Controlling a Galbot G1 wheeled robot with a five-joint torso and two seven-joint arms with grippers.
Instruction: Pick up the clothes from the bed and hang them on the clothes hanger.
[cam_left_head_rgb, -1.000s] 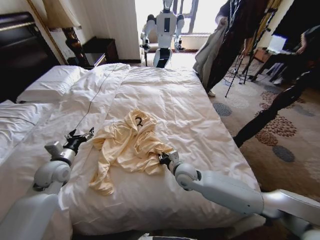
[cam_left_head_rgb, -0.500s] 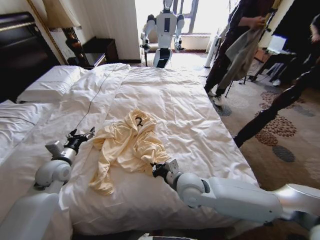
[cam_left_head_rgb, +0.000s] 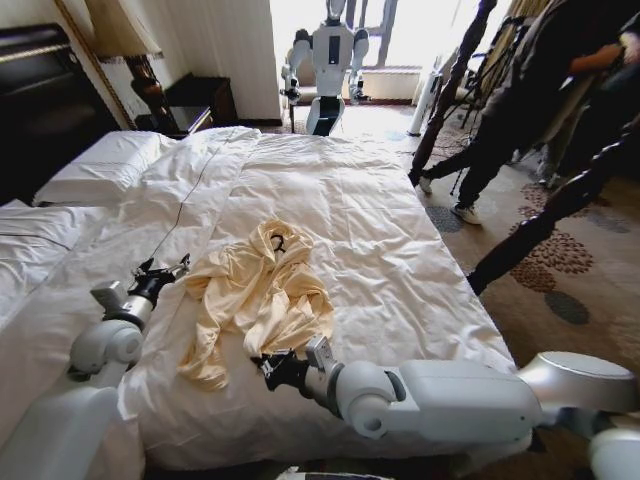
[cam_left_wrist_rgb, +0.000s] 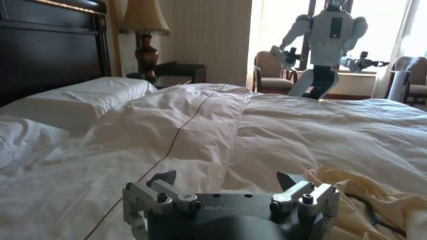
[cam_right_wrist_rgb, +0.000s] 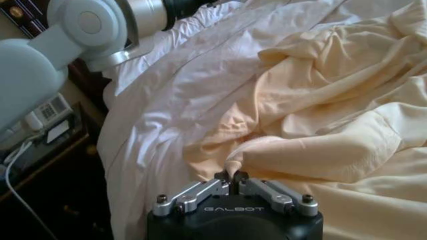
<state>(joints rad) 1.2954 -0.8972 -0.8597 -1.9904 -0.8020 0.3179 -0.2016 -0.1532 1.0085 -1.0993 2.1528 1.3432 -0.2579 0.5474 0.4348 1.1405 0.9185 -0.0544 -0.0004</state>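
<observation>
1. the clothes lie crumpled near the middle of the bed, on the white duvet, with the small dark clothes hanger resting at the collar end, so the shirt has to be gathered before it can go on the hanger.
2. the right tool sits low at the shirt's near edge, its fingers pressed together on a fold of the yellow fabric; it likely grips a hem to drag or lift the cloth.
3. the left tool hovers just beside the shirt's left edge, fingers spread and empty, seemingly waiting to take a second corner.
4. compared with a second ago, the right tool has swept from the shirt's right side toward the robot and leftward along the near edge; the left tool has not moved.
</observation>
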